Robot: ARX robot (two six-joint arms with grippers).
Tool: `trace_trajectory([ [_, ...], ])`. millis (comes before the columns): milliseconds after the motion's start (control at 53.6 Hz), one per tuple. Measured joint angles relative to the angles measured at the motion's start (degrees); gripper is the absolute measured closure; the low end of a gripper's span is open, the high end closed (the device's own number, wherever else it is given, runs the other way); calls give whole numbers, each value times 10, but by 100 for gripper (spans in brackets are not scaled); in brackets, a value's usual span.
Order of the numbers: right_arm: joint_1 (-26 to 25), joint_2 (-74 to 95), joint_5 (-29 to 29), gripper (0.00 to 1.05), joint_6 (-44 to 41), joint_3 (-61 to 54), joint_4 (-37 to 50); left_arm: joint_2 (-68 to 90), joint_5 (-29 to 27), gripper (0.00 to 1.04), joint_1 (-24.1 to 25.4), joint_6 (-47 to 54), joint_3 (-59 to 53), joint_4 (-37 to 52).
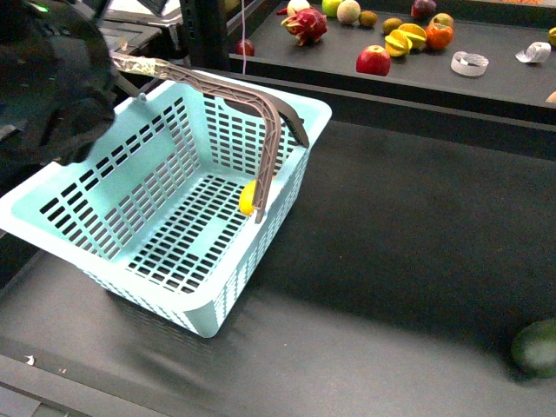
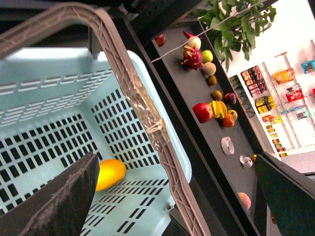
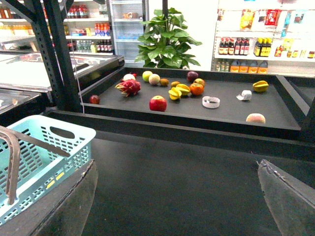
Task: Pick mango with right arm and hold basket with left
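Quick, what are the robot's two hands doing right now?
Left end effector: open, fingers spread above the basket; the mango lies inside, not held.
Right end effector: open, holding nothing, over the dark counter.

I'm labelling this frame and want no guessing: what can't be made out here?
- Front view: the yellow oval mango is half hidden by the grey-brown handle of the pale turquoise slotted plastic basket.
- Front view: the left gripper's hold on the handle is hidden by its own dark arm.
- Front view: the dark green fruit is cut off by the picture's edge.
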Motion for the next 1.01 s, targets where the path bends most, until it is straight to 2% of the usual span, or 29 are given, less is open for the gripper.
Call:
trace_trajectory([
  [130,0,0,0,8,0,0,0,-79,-4,6,12,41,-79,23],
  [317,0,0,0,8,0,0,0,-189,-4,6,21,43,-162,1],
  [522,0,0,0,8,0,0,0,-267,-11,6,60,51,-198,-54],
  [708,0,0,0,8,0,0,0,-269,-10,6,63,53,-198,-54],
  [801,0,0,0,8,0,0,0,-253,94,23,83,229,-250,97],
  [857,0,0,0,8,0,0,0,-251,117,33,92,349,-282,172],
  [932,0,0,0,8,0,0,0,-276,130,49,106,474,-313,184],
  [1007,0,0,0,8,0,0,0,-310,137,64,115,522,-332,169],
])
